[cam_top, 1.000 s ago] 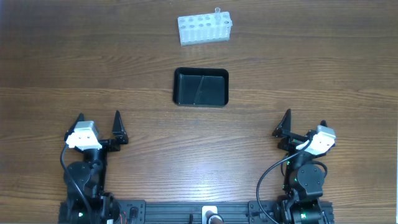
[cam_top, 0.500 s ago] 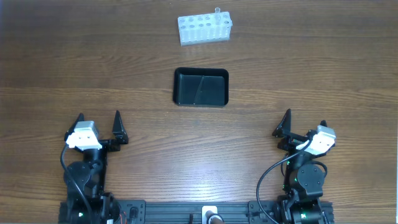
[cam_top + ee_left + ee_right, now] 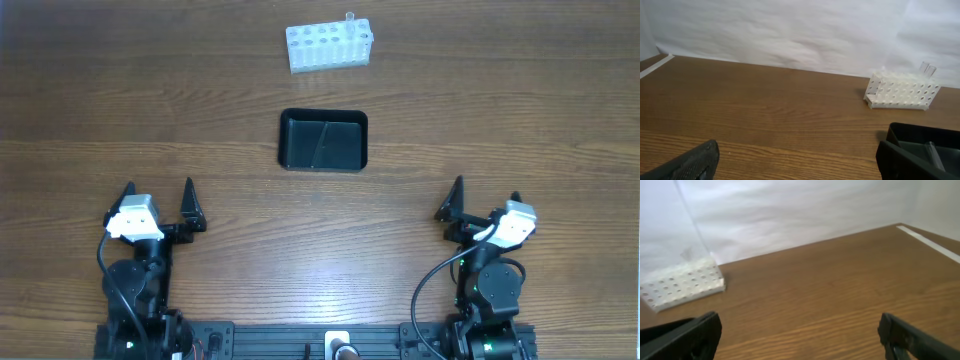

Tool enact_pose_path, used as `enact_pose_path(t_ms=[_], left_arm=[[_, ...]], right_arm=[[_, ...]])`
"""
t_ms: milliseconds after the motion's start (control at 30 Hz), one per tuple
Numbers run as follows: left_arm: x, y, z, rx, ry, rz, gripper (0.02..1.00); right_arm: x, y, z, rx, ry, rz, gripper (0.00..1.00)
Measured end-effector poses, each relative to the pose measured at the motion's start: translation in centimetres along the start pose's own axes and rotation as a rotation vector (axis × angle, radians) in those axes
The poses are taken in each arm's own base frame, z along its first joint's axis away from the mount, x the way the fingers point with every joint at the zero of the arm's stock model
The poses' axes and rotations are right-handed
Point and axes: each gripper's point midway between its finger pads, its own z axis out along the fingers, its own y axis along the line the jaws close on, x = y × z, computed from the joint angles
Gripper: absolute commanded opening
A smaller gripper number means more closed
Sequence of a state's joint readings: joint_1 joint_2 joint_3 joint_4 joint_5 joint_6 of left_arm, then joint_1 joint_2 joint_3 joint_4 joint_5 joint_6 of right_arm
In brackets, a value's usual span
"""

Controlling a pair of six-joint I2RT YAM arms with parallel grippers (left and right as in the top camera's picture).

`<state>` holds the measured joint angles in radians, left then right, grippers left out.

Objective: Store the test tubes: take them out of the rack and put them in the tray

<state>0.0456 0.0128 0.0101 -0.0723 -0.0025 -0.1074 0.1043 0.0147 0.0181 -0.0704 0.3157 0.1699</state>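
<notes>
the rack (image 3: 329,48) stands at the far side of the table (image 3: 520,100), about mid-width. one tube (image 3: 350,19) stands upright in a hole near the rack's right end; i cannot tell whether the other holes hold anything. the black tray (image 3: 290,150) sits nearer the arms, apart from the rack and almost straight in front of it. a clear tube (image 3: 322,139) lies slanted on the tray's floor.

the left gripper (image 3: 159,198) hangs by its base at the near left, jaws spread wide and holding nothing, well apart from the tray. the right gripper (image 3: 486,197) hangs by its base at the near right, jaws also spread wide with nothing between them, pointing toward the table's far side.
</notes>
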Motion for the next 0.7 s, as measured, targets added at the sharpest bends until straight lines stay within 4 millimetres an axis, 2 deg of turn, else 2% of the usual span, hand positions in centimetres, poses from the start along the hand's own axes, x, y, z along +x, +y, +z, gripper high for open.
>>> enact_pose_path(t_ms=[167,233,300,400,533,700], left_arm=[[0.0,0.0,0.0,0.0,0.0,0.002,0.998],[0.0,0.0,0.0,0.0,0.0,0.003,0.998],[0.0,0.0,0.0,0.0,0.0,0.003,0.996],[0.0,0.0,0.0,0.0,0.0,0.003,0.998],[0.0,0.0,0.0,0.0,0.0,0.003,0.996],[0.0,0.0,0.0,-0.001,0.0,0.003,0.998]], right_arm=[[1.4,0.7,-1.3,-0.051,0.166,-0.093,0.993],[0.9,0.7,-2.1,-0.061,0.211,-0.129,0.991],[-0.9,0.9,-2.8,-0.071,0.216,-0.15,0.991],[-4.6,1.4,-3.6,-0.08,0.187,-0.155,0.991],[-8.5,2.2,-3.6,-0.088,0.18,-0.167,0.993],[-10.8,4.3,-2.4,-0.155,0.257,-0.178,0.993]])
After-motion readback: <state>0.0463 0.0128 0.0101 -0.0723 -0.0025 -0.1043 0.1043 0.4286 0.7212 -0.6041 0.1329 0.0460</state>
